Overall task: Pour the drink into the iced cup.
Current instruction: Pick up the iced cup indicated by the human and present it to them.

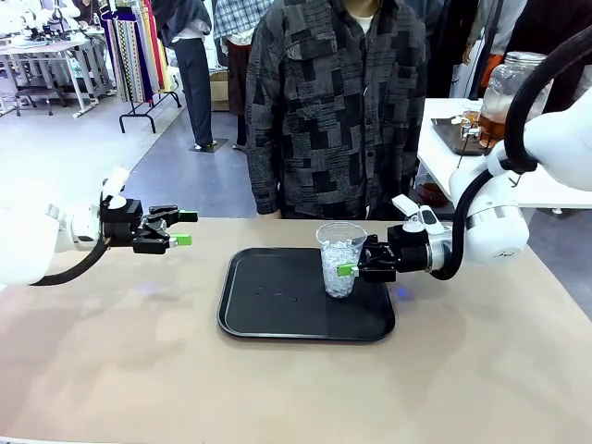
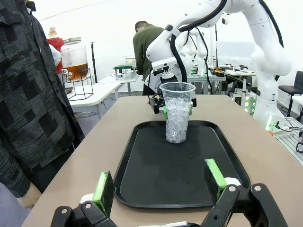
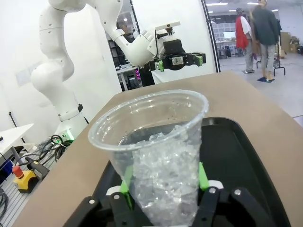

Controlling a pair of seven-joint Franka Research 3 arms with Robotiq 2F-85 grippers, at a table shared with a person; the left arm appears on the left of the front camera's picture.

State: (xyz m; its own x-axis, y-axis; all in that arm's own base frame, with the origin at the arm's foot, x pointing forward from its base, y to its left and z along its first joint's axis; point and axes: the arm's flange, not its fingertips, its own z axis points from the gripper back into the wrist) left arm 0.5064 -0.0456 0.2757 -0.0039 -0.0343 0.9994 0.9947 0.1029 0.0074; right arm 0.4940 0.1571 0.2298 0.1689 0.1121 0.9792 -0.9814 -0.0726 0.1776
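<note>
on the black tray (image 1: pixel 250 314), the right pincer (image 1: pixel 351 265) clamps the iced cup (image 1: pixel 339 242); left pincer (image 1: pixel 185 228) spread apart.

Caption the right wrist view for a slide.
Right gripper shut on the iced cup on the black tray; left gripper open beyond.

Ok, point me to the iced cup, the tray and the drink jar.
iced cup (image 1: pixel 335 259): front view, clear wall over the ice.
tray (image 1: pixel 273 310): front view, bare floor left of the cup.
drink jar (image 1: pixel 507 88): front view, glass body above the amber liquid.
</note>
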